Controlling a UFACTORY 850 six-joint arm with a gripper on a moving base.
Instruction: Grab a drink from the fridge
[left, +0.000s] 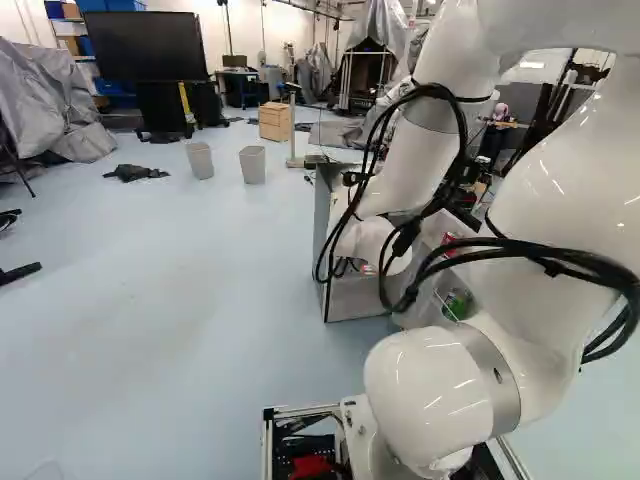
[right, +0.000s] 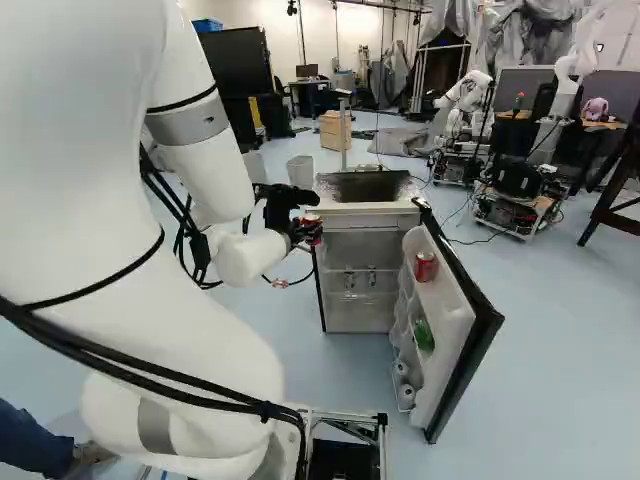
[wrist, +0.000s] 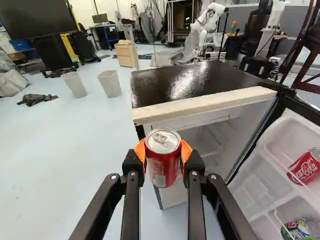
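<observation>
Gripping a red can (wrist: 163, 167) upright between both orange pads (wrist: 186, 151) of the gripper (right: 308, 230), just outside the fridge (wrist: 165, 85), near the front corner opposite its open door (right: 455, 320). Showing in that door's shelves (right: 405, 335) another red can (right: 426, 267), a green can (right: 424, 335) lower, two pale round things (right: 407, 394) lowest.

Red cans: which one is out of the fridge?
The can held upright in the gripper, outside the fridge. The other red can sits in the open door.
</observation>
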